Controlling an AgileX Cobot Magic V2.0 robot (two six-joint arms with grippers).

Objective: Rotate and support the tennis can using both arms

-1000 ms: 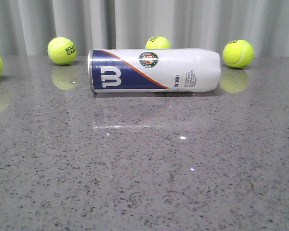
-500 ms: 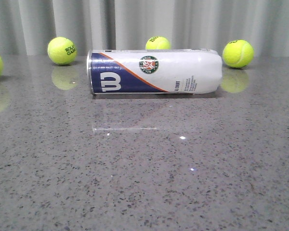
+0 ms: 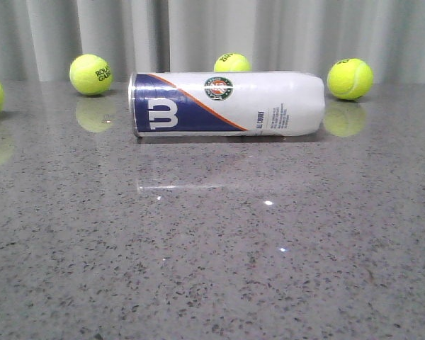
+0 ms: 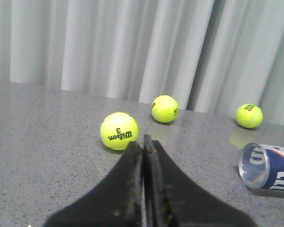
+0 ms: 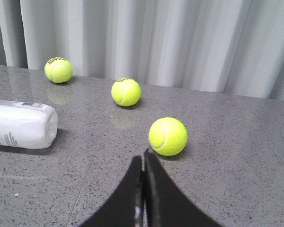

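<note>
so the tennis can [image 3: 227, 103] lies on its side toward the back of the table [image 3: 212, 269], long axis running left-right; left gripper [image 4: 143, 144] faces its clear end, right gripper [image 5: 143, 160] its white end; both pinched closed, holding nothing, well apart from it

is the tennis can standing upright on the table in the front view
No, the tennis can lies on its side on the table, its silver-rimmed end toward the left and its long axis running across the view.

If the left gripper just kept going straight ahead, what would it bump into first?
Probably the Wilson tennis ball, just ahead of the shut left gripper and slightly off its line. Depth is hard to judge; the tennis can lies well off to the side.
</note>
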